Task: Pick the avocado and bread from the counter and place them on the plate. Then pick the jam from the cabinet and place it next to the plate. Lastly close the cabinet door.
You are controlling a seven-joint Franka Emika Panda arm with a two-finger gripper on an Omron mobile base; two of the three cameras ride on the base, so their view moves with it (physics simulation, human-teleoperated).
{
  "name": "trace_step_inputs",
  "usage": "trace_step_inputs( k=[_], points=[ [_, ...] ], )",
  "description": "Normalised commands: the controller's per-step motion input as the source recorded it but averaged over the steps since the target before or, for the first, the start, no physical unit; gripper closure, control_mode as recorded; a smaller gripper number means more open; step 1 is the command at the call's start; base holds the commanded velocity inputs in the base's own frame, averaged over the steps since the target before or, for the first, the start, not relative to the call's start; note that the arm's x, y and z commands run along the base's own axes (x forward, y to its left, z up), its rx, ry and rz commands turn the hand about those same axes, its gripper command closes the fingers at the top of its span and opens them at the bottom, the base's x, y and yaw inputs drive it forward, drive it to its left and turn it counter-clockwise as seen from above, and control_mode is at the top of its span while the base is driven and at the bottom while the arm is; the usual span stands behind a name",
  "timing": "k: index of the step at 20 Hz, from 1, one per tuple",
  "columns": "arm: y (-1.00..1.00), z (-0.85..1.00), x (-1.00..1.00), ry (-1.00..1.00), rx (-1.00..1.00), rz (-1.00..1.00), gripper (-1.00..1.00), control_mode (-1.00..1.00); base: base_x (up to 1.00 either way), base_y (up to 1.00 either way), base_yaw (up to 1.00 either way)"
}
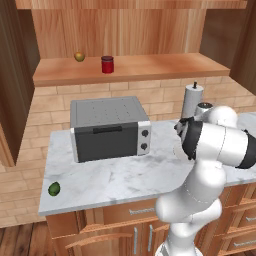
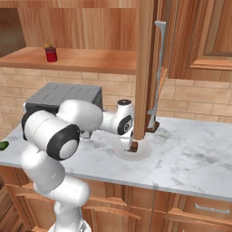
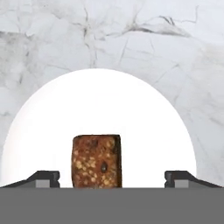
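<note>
toaster oven (image 1: 109, 128), yellowish fruit (image 1: 79, 56), paper towel holder

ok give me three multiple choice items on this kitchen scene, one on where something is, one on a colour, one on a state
1. Where is the bread?
A. on the plate
B. on the cabinet shelf
C. on the toaster oven

2. What colour is the jam jar?
A. blue
B. red
C. white

3. How does the end effector stand?
A. shut on the avocado
B. shut on the bread
C. open, fingers apart on either side of the bread

Answers: 1 A, the hand view shows the brown chunk on the white plate. 2 B, it is red on the shelf. 3 C, gaps show beside the bread; the avocado lies on the counter edge.
</note>
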Motion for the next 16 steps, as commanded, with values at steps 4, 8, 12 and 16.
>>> trace_step_inputs(
  k=[4, 8, 12, 16],
  points=[
    [0.00, 0.51, -0.39, -0.11, 0.03, 0.00, -1.00, -1.00, 0.00, 0.00, 0.00],
    [0.00, 0.51, -0.54, -0.13, 0.03, 0.00, -1.00, -1.00, 0.00, 0.00, 0.00],
    [0.07, 0.56, -0.66, -0.16, 0.01, 0.01, -1.00, -1.00, 0.00, 0.00, 0.00],
    [0.25, 0.55, -0.63, -0.15, 0.00, 0.04, -1.00, -1.00, 0.00, 0.00, 0.00]
  ],
)
